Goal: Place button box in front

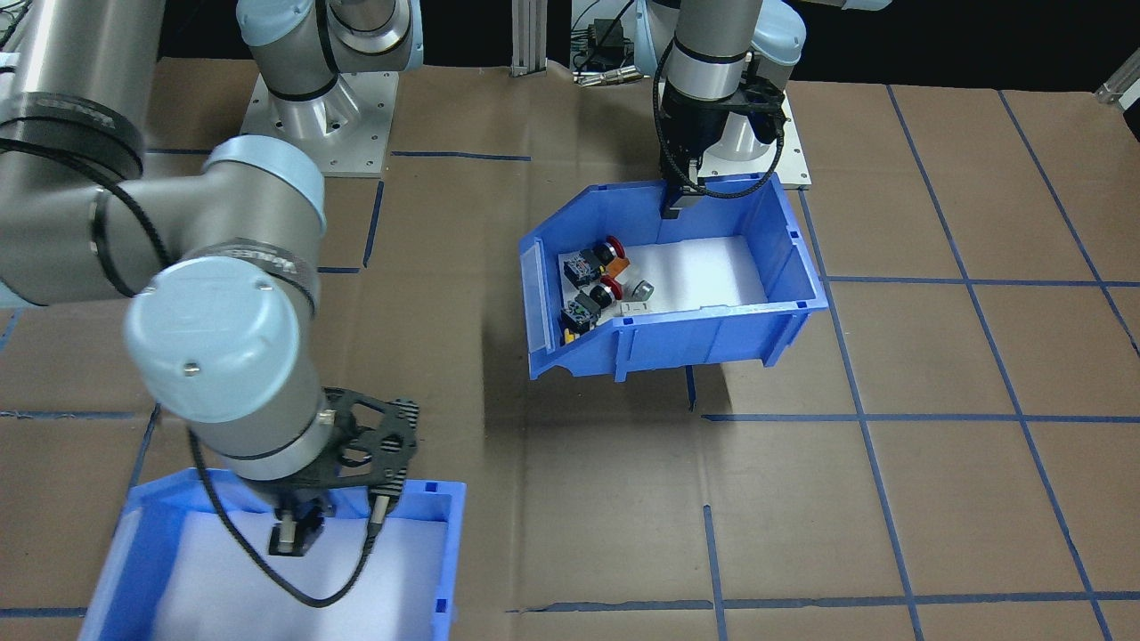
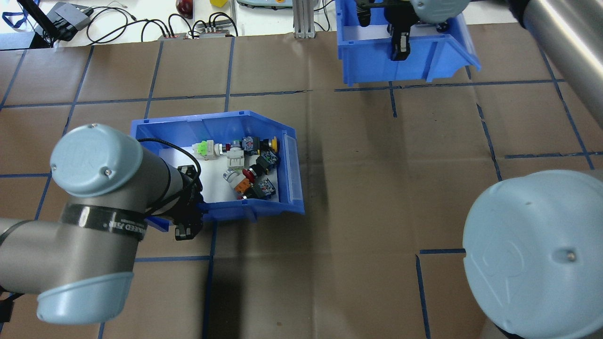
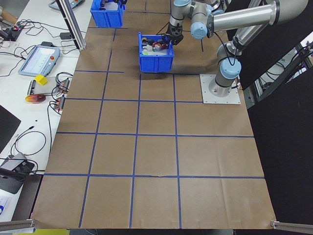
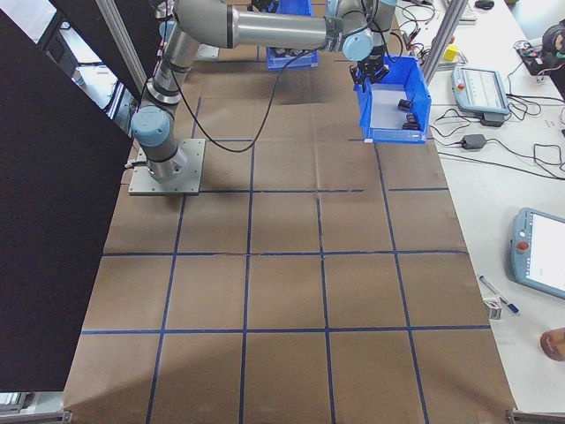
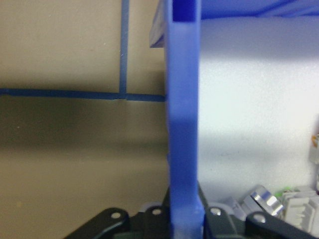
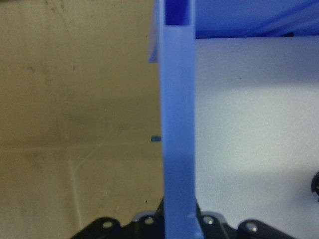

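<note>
The button box (image 2: 221, 165) sits at 9 o'clock of the bench (image 2: 358, 188) centre in the overhead view, left gripper (image 2: 188, 221) jaws pinching its near wall. Right gripper (image 2: 398, 44) jaws pinch the other blue bin's (image 2: 424, 61) wall at 1 o'clock.

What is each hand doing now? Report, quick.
Left hand: closed on the button box wall.
Right hand: closed on the other blue bin wall.

Robotics lab, taped paper-covered table (image 3: 156, 161), teach pendant (image 3: 38, 59), cables (image 2: 141, 26)
</note>
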`<move>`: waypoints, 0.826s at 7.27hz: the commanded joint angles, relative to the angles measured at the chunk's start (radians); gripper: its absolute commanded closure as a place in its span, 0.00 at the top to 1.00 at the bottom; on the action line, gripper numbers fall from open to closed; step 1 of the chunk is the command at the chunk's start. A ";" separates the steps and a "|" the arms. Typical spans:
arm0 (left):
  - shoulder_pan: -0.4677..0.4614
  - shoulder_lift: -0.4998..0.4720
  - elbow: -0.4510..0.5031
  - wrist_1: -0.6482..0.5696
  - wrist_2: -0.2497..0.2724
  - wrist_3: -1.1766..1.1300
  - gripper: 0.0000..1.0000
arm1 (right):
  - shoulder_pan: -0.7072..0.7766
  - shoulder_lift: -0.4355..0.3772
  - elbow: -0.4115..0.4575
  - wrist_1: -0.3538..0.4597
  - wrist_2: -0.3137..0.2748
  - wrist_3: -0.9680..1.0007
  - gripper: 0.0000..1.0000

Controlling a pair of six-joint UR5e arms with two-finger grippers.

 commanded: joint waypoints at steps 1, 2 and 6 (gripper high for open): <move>0.077 -0.200 0.171 -0.001 -0.008 0.100 0.00 | -0.103 -0.103 0.124 0.024 0.005 -0.101 0.03; 0.064 -0.291 0.250 0.001 -0.030 0.096 0.00 | -0.148 -0.161 0.203 0.016 0.012 -0.150 0.03; -0.077 -0.546 0.481 0.016 -0.126 -0.029 0.00 | -0.264 -0.323 0.444 -0.036 0.028 -0.338 0.03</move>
